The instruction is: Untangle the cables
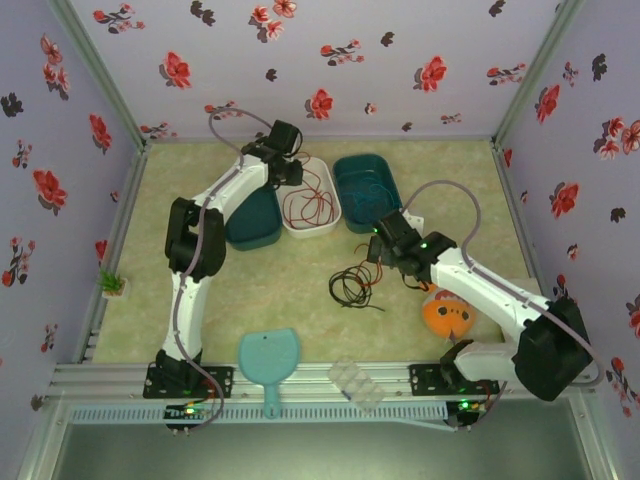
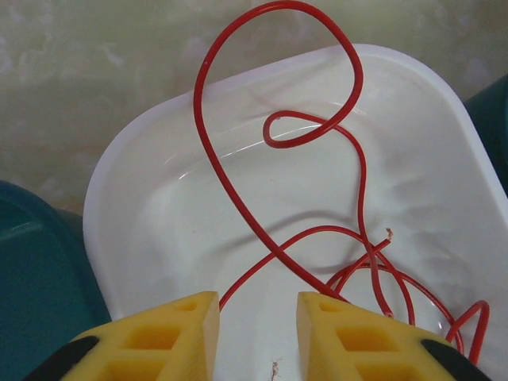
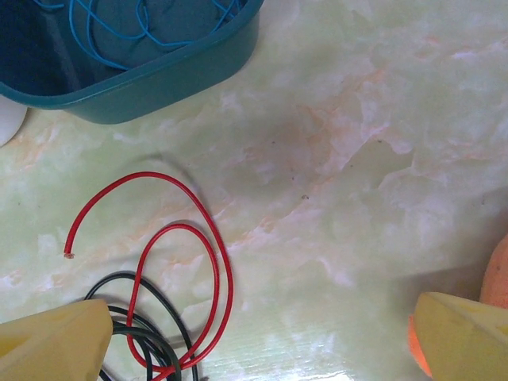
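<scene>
A red cable (image 2: 238, 198) lies in loose loops in the white tray (image 2: 143, 182), also visible from above as the red cable (image 1: 312, 205). My left gripper (image 2: 258, 305) hangs open just over it; one strand runs under its right finger (image 2: 349, 329). A blue-teal cable (image 3: 143, 24) rests in the right teal bin (image 1: 365, 190). On the table lies a tangle of a black cable (image 3: 147, 337) and another red cable (image 3: 210, 262), seen from above as the tangle (image 1: 355, 285). My right gripper (image 3: 262, 337) is wide open beside that tangle, holding nothing.
A second teal bin (image 1: 255, 222) stands left of the white tray. An orange ball-like object (image 1: 447, 317) sits by the right arm. Near the front edge lie a teal dustpan (image 1: 268, 358) and a clear plastic tray (image 1: 357, 383). A small plant (image 1: 112, 285) stands at left.
</scene>
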